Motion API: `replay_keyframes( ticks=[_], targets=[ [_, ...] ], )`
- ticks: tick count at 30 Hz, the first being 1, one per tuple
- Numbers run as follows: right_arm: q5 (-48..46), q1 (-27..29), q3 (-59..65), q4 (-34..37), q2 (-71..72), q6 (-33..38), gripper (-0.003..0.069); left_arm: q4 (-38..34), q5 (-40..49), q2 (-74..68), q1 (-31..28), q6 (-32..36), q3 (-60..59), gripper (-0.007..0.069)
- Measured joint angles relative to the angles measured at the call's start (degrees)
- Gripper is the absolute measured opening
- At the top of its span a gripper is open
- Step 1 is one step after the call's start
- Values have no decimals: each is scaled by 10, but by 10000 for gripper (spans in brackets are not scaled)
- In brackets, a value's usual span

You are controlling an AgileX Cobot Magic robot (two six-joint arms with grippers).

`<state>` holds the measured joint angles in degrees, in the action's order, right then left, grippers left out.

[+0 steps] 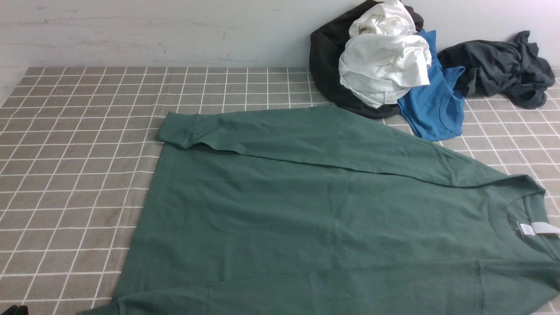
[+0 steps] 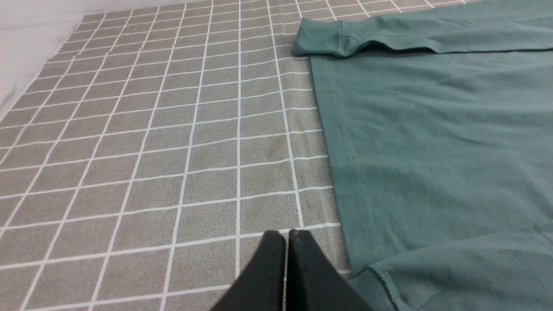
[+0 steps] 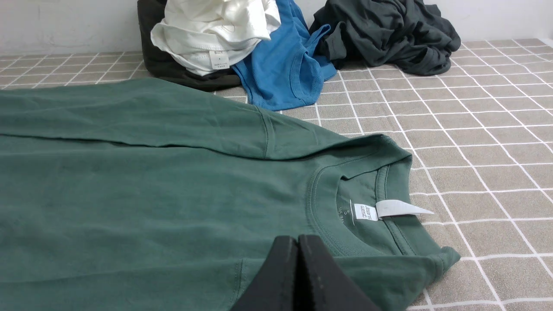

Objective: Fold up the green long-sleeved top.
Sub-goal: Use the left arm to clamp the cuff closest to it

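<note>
While both arms hang low at the near edge, a green long-sleeved top [image 1: 306, 210] lies spread flat on a grey-brown tablecloth [image 1: 65, 153] with a white grid, filling the front view from the centre out to 3 and 6 o'clock. Its collar [image 1: 525, 205] points to 3 o'clock, with a small white label [image 1: 542, 228] sticking out of the neck opening. One sleeve [image 1: 315, 135] is laid across the far side of the body, and its ribbed cuff [image 1: 175, 131] ends at about 10 o'clock. The other sleeve runs along the near edge towards 7 o'clock. At 1 o'clock, against a pale wall [image 1: 153, 30], sits a heap of clothes: a white garment [image 1: 385, 65] on top of a black one [image 1: 326, 57], with a blue sleeveless top [image 1: 433, 105] touching them. A crumpled dark grey garment [image 1: 498, 65] lies just beside it at 2 o'clock. The left gripper [image 2: 286, 242] is clenched with nothing between its fingers, above bare cloth just beside the top's bottom hem. The right gripper [image 3: 297, 246] is likewise pressed closed and empty, over the top just beside the collar; it does not touch the fabric.
</note>
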<state>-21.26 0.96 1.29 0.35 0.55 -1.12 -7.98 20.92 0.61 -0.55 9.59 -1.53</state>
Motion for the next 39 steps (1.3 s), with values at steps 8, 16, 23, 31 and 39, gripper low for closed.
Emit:
replay_keyframes(
  ticks=[8,16,23,31,39],
  targets=[
    [0,0,0,0,0,0,-13,0,0,0,0,0,0,-7],
    [0,0,0,0,0,0,-13,0,0,0,0,0,0,-7],
    [0,0,0,0,0,0,-13,0,-1,0,0,0,0,-7],
    [1,0,0,0,0,0,-13,0,-5,0,0,1,0,-7],
    [124,0,3,-4,0,0,-13,0,-100,0,0,1,-1,-7]
  ],
)
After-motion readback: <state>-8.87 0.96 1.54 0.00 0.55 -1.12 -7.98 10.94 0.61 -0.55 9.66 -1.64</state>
